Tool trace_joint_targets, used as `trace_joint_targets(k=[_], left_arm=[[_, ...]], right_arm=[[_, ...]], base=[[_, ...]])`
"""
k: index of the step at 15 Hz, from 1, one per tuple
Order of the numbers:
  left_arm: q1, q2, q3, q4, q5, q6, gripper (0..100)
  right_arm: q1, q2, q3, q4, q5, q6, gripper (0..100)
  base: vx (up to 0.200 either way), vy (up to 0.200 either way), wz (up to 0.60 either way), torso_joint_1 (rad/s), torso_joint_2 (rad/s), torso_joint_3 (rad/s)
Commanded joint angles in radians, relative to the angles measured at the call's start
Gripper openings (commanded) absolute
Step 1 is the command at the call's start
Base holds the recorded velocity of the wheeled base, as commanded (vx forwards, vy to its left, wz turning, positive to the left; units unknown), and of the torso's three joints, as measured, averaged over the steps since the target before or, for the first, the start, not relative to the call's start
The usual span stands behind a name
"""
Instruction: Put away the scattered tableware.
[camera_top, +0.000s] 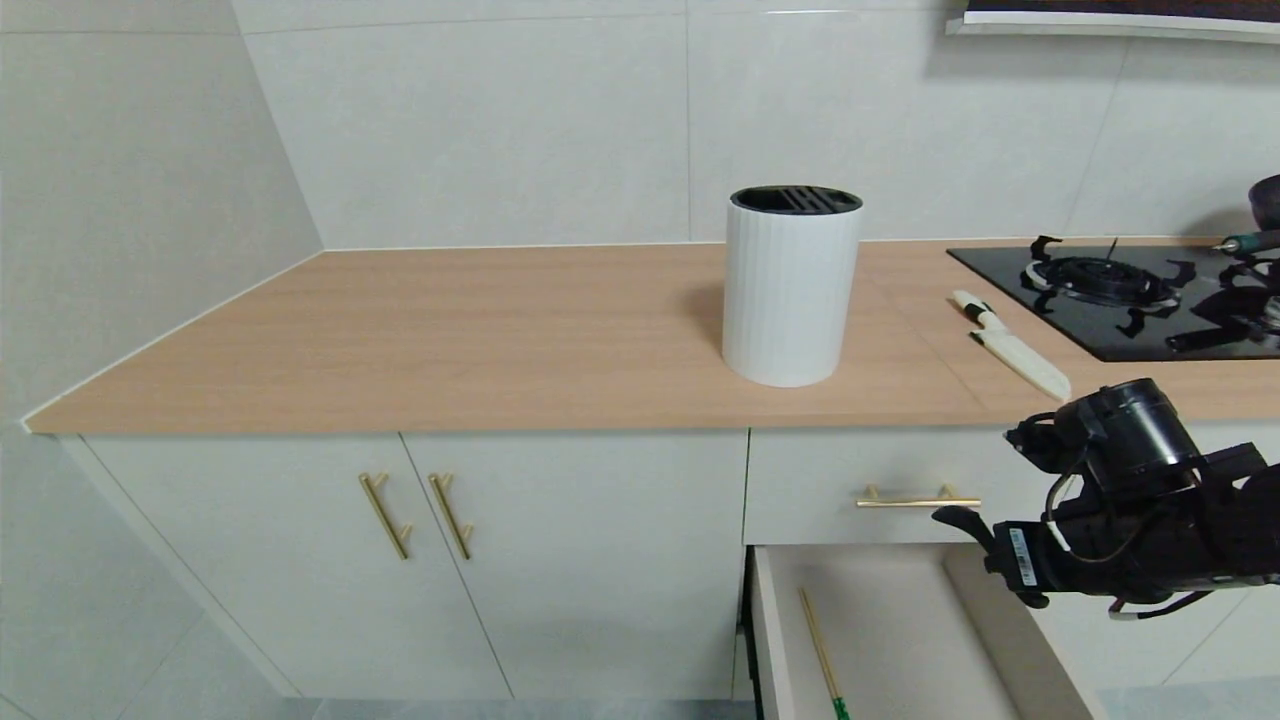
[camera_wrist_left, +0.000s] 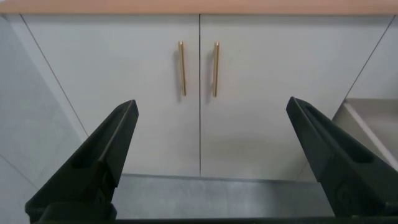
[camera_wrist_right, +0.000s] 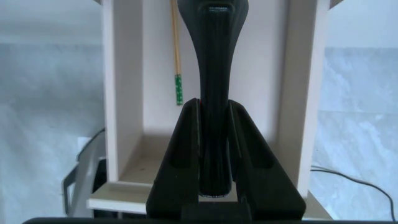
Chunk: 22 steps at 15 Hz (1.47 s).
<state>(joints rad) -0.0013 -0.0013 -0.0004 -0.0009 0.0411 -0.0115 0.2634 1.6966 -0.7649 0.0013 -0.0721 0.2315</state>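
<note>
So, the black utensil is pinched between the fingers of the right gripper. It's a long dark thing that widens toward the far end, maybe a spoon, but I can't tell for sure. It hangs right over the open drawer, so I'd say we're at the drop-off step for this piece. The next move looks like lowering it between the drawer's side walls, keeping it roughly in line with the drawer's length, and letting go once it's close to the floor so it doesn't clatter or bounce out. Inside the drawer there's already a wooden chopstick with a green end, lying lengthwise near the left wall. It could be a pair lying tight together, I can't tell. The utensil should probably land beside it rather than on top.

Up on the wooden countertop, a white-bladed knife lies flat near the front edge, between the white knife block and the black gas hob. That knife looks like the leftover job, and the block's slotted black top has nothing sticking out of it.

The left gripper is spread wide with nothing in it, down low facing the cabinet doors.
</note>
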Motion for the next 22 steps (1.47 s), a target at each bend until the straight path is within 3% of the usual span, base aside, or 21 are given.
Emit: trace_joint_targets(k=[1,15,22], left_arm=[[0.0,0.001,0.0,-0.001,0.0,-0.001,100],[0.0,0.001,0.0,-0.001,0.0,-0.001,100],[0.0,0.001,0.0,-0.001,0.0,-0.001,100]], right_arm=[[0.004,0.011,0.003,0.0,0.0,0.0,0],[0.005,0.049,0.019,-0.001,0.0,-0.027,0],[0.005,0.098,0.019,-0.003,0.0,-0.027,0]], base=[[0.0,0.0,0.0,-0.168,0.5,0.32],[0.0,0.0,0.0,-0.105,0.45,0.341],[0.0,0.0,0.0,-0.004,0.05,0.042]])
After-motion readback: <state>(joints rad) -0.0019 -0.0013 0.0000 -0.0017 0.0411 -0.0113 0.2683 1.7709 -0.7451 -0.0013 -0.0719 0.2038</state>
